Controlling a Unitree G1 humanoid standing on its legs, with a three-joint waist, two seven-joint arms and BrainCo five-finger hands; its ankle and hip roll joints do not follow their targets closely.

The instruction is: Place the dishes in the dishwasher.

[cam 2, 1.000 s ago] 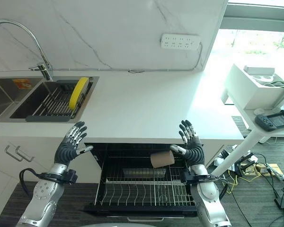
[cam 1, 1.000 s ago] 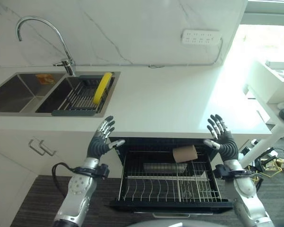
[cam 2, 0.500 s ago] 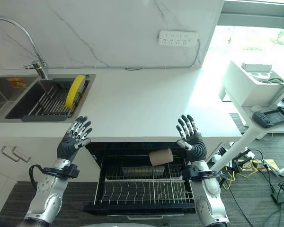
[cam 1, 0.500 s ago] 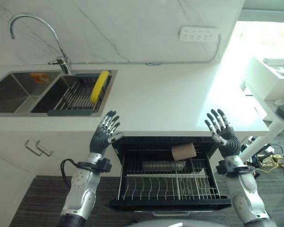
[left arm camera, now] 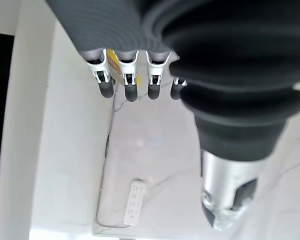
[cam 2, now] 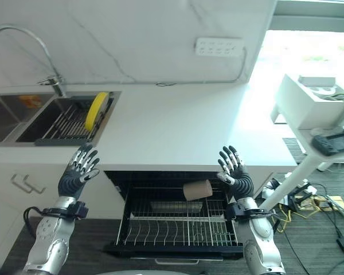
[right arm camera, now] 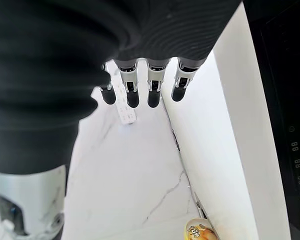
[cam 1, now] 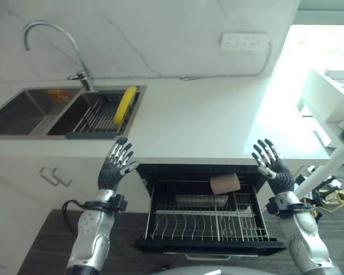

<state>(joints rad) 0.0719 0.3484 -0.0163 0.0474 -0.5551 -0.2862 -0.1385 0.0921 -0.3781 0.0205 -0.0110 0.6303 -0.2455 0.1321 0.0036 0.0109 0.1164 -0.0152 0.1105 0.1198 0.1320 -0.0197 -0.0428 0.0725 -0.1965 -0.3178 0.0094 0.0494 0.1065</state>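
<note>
Bright daylight from window point(cam 1: 324, 48) on right, glare washing out countertop point(cam 1: 218, 120) edge; wrist views soft.

Two silver-grey arms with rounded metal forearm shells. Each wrist wears a black band. The left hand point(cam 1: 113, 169) and right hand point(cam 1: 273, 169) have dark ribbed covers over the back and wrist, silver fingers point(left arm camera: 129, 75) with dark tips, and a thick silver thumb.
</note>
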